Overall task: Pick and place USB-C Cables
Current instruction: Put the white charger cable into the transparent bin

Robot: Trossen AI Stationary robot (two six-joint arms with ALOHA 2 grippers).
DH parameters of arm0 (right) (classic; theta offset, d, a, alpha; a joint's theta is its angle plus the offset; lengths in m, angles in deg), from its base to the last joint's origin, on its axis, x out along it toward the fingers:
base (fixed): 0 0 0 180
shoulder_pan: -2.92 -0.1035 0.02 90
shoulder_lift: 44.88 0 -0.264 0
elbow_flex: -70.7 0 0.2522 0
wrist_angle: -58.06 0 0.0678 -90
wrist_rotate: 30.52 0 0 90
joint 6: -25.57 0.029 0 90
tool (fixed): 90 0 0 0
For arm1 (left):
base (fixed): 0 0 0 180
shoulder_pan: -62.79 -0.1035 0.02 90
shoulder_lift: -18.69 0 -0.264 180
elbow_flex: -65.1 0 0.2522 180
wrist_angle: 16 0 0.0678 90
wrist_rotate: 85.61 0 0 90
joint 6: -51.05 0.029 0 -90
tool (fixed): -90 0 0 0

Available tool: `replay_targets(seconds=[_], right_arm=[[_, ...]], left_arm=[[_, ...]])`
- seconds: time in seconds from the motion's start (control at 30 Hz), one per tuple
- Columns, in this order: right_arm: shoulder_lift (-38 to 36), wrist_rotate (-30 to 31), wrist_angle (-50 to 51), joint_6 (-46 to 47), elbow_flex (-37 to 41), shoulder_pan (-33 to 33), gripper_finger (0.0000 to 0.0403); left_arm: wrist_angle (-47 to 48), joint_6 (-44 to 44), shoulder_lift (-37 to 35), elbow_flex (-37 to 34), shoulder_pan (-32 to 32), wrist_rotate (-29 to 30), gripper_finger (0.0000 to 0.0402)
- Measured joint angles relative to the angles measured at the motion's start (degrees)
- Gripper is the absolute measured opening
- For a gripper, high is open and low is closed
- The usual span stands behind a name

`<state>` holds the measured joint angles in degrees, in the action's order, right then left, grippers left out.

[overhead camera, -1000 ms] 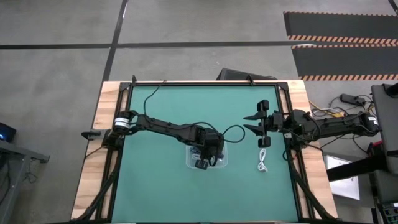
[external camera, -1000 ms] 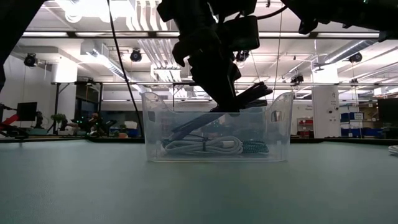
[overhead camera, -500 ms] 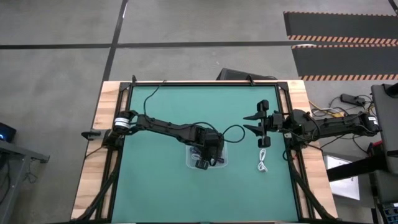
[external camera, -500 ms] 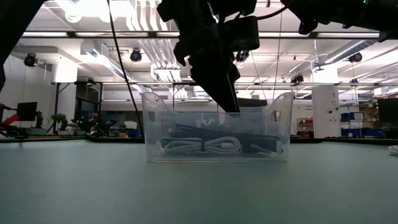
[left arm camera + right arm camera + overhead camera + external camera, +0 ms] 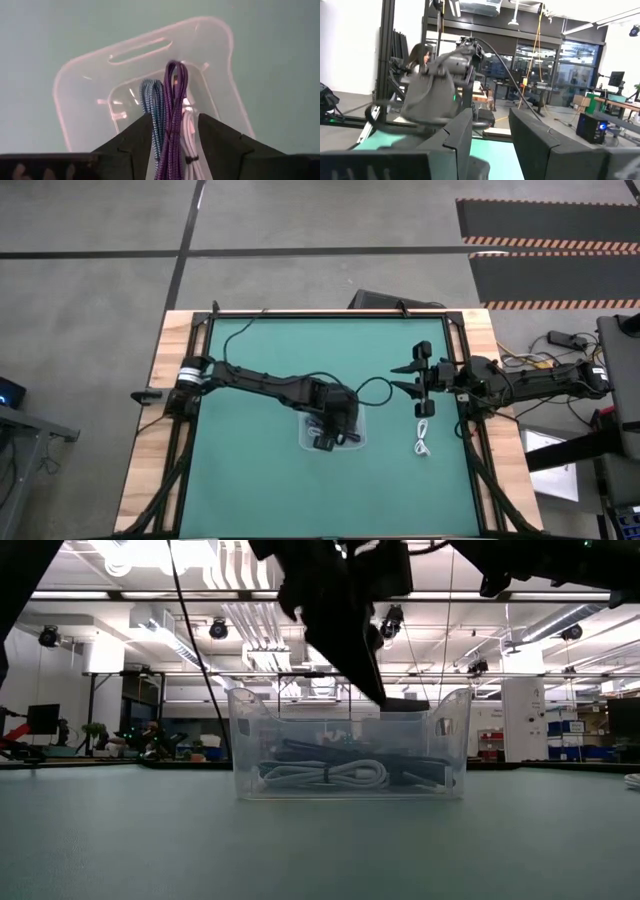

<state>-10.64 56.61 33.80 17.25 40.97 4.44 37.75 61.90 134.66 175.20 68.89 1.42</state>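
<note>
I have the left gripper point(image 5: 172, 145) hanging just above the clear tray point(image 5: 333, 430), fingers point(image 5: 132, 142) apart and holding nothing. Inside the tray lie the USB-C cables point(image 5: 167, 115): purple, blue-braided and white bundles side by side. One white cable point(image 5: 422, 436) lies on the counter point(image 5: 260, 350), well right of the tray. The right gripper point(image 5: 413, 379) waits beyond that cable, fingers apart.

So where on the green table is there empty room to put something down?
The green mat is bare left of the clear plastic tray and along the front. It's crowded at the tray, under the left gripper, and by the white cable near the right gripper.
</note>
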Motion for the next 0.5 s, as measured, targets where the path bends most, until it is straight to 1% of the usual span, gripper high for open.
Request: replay_targets(seconds=[0.2,0.5], right_arm=[[0.0,0.0,0.1,1.4,0.0,0.0,0.0109],[0.5,-0.2,1.8,4.0,0.0,-0.1,0.0091]], left_arm=[[0.0,-0.1,-4.0,-0.2,0.8,0.2,0.0144],[-0.7,-0.1,-9.1,-0.3,4.4,0.3,0.0143]])
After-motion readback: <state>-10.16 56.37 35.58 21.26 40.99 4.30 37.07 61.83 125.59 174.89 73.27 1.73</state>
